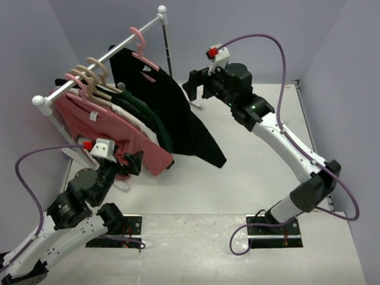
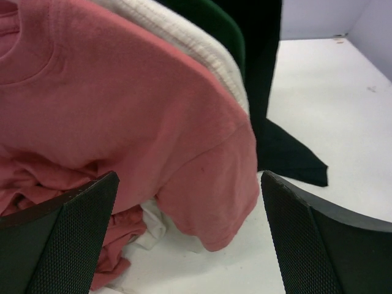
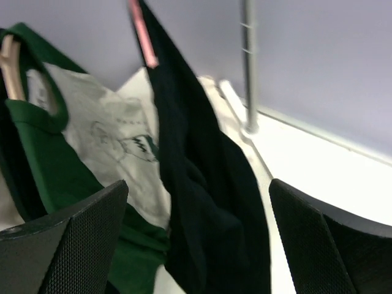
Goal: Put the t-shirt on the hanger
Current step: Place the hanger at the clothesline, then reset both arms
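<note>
**Shirt on hanger, hanger on rail; looks close to done**

Status from my end: the black t-shirt (image 1: pixel 169 113) hangs from the pink hanger (image 1: pixel 144 54), and the hanger's hook is over the rail (image 1: pixel 101 61) at the far end of the row, just beyond the green shirt (image 1: pixel 149 117); I'd call the main step done.

Tools: right gripper (image 1: pixel 196 89) is spread wide with nothing between its fingers; it sits just beside the t-shirt's upper edge, not touching as far as I can see; left gripper (image 1: pixel 134 161) is also spread wide and empty, low down by the hem of the pink shirt (image 1: pixel 119 127), well apart from the t-shirt.

What's left, my read: check the seating, then pull both arms clear; I can't tell whether both hanger arms are inside the shoulders; in the right wrist view a strip of pink shows above the black fabric at the neck, and the rest of the frame is hidden.

How the t-shirt looks: plain black, no print visible; it hangs lopsided, bunched in long vertical folds rather than flat; the fabric runs down at a slant toward the near right, and its bottom corner rests on the table (image 1: pixel 255 178); the left wrist view shows that corner lying flat on the white surface past the pink shirt; the sleeves aren't clear to me in any view; a light tug to square it up may be worth it.
</note>
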Available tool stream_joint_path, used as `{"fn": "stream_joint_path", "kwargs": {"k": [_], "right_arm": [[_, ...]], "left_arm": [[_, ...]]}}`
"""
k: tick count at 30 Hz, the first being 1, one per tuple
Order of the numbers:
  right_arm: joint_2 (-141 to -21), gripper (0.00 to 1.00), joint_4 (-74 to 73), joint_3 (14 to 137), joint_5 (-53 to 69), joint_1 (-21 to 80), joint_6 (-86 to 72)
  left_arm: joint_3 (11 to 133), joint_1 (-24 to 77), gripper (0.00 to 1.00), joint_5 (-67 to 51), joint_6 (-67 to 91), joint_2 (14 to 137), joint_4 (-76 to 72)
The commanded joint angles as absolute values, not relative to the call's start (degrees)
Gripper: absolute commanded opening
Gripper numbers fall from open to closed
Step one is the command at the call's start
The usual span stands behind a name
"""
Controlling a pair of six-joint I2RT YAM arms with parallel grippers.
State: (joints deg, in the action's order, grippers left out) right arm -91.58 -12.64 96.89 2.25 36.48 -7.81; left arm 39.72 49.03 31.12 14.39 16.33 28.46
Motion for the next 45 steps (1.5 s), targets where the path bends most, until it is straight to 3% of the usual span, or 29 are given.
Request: {"fn": "stream_joint_path", "kwargs": {"k": [1,4,8,15,20,26,34,45], "right_arm": [[-81.98,0.99,-9.7,86.88,-10.82,35.29,-13.06],[-74.76,0.99,-10.02,77.85,-17.81,35.33,-13.54],[-68.65,0.99,-10.29,67.05,-19.78,34.02,-16.25],[-61.35,0.99,-14.28,55.44,-23.29,34.01,-20.63],[-48.33,0.99,-22.62,53.38,-28.4,34.01,-21.7],[-33.91,0.99,-31.26,52.33,-33.06,34.01,-20.43],[-25.95,0.99,-43.67,55.89,-39.66,34.01,-24.5],[-18.89,0.99,-43.24,51.56,-41.61,34.01,-24.38]], "left_arm": [[40.71,47.01,1.0,40.13,18.08,21.74,29.17],[41.48,43.96,1.0,44.45,20.12,26.08,30.67],[42.63,34.56,1.0,41.84,21.62,28.21,31.64],[42.31,30.49,1.0,42.71,21.87,22.88,31.86],[40.87,29.58,1.0,47.1,22.73,16.93,30.73],[39.66,27.84,1.0,44.16,17.52,17.29,26.88],[39.31,19.58,1.0,39.28,16.17,16.99,26.43],[35.39,19.16,1.0,35.13,14.47,12.4,23.61]]}}
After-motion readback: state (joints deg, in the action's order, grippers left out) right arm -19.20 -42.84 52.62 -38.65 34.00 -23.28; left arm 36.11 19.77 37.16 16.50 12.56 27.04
